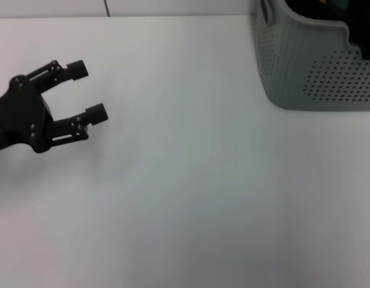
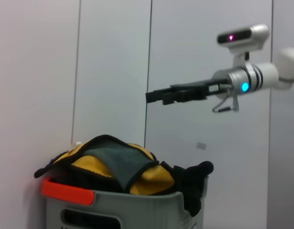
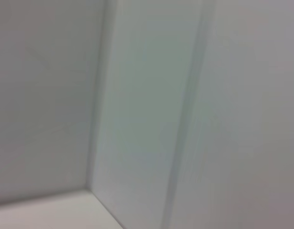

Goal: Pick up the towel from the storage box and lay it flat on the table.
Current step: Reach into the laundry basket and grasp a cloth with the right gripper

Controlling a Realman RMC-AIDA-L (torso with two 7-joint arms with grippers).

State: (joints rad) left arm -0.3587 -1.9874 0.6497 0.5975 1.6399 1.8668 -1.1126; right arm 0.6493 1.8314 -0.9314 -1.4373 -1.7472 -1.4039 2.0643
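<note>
Your left gripper (image 1: 83, 93) hovers over the white table (image 1: 190, 180) at its left side, fingers spread apart and holding nothing. The towel (image 2: 113, 164) sits bunched in the storage box (image 1: 310, 72), well apart at the far right. Your right gripper (image 2: 154, 96) hangs above the box; it's open.

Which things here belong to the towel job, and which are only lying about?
Belong to the job:
towel, heaped in the storage box
table
left gripper, open above the table
right gripper, raised above the box

Lying about:
black cloth over the box rim
red strip on the rim
</note>
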